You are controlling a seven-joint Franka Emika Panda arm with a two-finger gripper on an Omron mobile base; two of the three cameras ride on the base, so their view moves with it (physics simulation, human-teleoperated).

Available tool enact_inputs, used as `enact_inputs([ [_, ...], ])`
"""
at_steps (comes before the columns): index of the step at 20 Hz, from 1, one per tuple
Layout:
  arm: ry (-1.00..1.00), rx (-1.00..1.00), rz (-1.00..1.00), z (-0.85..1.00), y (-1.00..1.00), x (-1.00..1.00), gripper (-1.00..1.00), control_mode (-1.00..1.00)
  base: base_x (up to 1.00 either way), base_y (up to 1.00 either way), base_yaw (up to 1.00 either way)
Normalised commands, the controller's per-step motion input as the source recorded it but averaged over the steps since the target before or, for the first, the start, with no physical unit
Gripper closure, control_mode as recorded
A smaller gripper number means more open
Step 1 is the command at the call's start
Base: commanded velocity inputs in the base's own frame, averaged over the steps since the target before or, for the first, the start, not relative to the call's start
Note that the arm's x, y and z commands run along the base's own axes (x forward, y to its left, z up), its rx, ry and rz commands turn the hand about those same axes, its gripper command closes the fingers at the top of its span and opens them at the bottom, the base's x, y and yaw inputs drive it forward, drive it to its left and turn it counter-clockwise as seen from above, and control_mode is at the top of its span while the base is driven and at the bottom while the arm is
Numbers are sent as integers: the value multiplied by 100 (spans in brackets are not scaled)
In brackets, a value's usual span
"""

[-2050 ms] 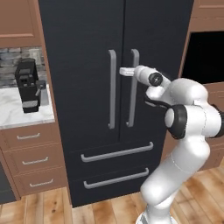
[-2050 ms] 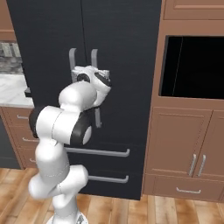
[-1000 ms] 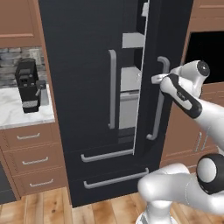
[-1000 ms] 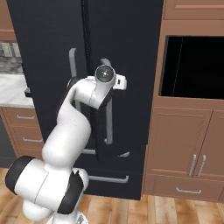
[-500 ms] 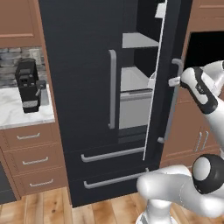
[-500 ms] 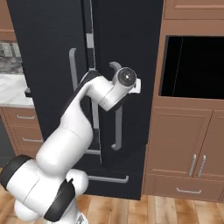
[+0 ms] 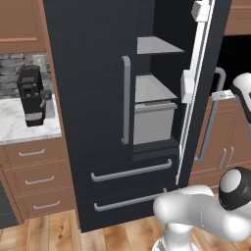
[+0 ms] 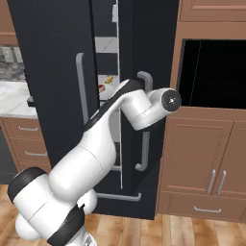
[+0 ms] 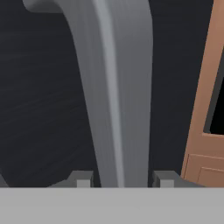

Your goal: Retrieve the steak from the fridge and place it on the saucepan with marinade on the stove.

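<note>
As the door stands now: the tall black French-door fridge (image 7: 88, 98) has its right-hand door (image 7: 217, 44) swung well out, edge-on in the left base view, with its pale inner liner facing the cavity.
End effector: the end effector (image 9: 122, 180) is clenched around the long curved grey door handle (image 9: 113, 87); the bar runs straight up between the two grey fingertips (image 9: 83, 178).
Just changed: two seconds ago both doors were shut and the hand was reaching in at the handle. Since then the door has been pulled steadily wider, the arm has stretched out to the robot's right, and the fingers have tightened on the bar.
Opened up: grey shelves (image 7: 158, 45) and a pale grey drawer (image 7: 154, 120) lie past the door, on the far side of it from the end effector.
Steak: a small flat red steak (image 8: 101, 88) shows through the gap on a shelf, behind the door from the end effector and about level with it. A small yellow item (image 8: 109, 79) sits just beside it. Both are tiny, so the reading is tentative.
Meaning for the task: access looks won. Likely next, let go of the handle, clear the door edge and reach into the shelf. The carry to the pan has not begun.
</note>
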Motion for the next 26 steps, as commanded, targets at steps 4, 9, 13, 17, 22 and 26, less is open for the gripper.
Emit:
enact_inputs([
  [4, -7, 2, 13, 0, -33, -1, 100, -100, 0, 0, 0],
  [9, 0, 0, 3, 0, -3, 11, -100, -100, 0, 0, 0],
  [13, -16, 0, -4, 0, -23, -17, -100, -100, 0, 0, 0],
  [17, -22, 0, -36, -22, -61, -56, -100, -100, 0, 0, 0],
  [22, -34, 0, -47, -15, -19, -59, -100, -100, 0, 0, 0],
  [26, -23, -2, -42, 22, 21, -85, -100, -100, 0, 0, 0],
])
